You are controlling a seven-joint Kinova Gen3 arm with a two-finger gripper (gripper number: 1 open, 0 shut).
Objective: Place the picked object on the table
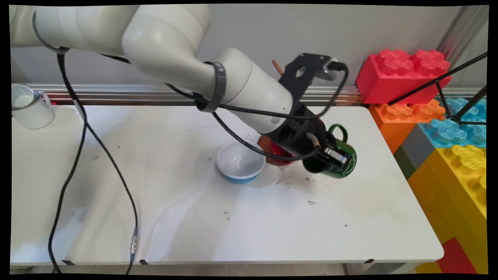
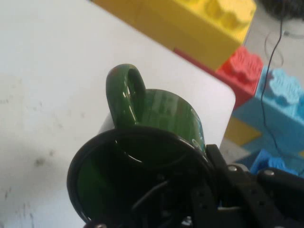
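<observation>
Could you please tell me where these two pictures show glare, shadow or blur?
Main view: sharp, with soft shadows on the table under the arm and beside the blue-and-white bowl; pale glare streaks cross the tabletop. Hand view: the green mug has highlights on its handle, its dark inside is shadowed, and the toy bricks behind are soft.

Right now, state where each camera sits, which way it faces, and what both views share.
Main view: fixed above the near side of the table, looking down across it at the wall; shows the arm and gripper.
Hand view: on the hand, looking along the gripper into the green mug.
Shared: green mug, table, toy bricks.
</observation>
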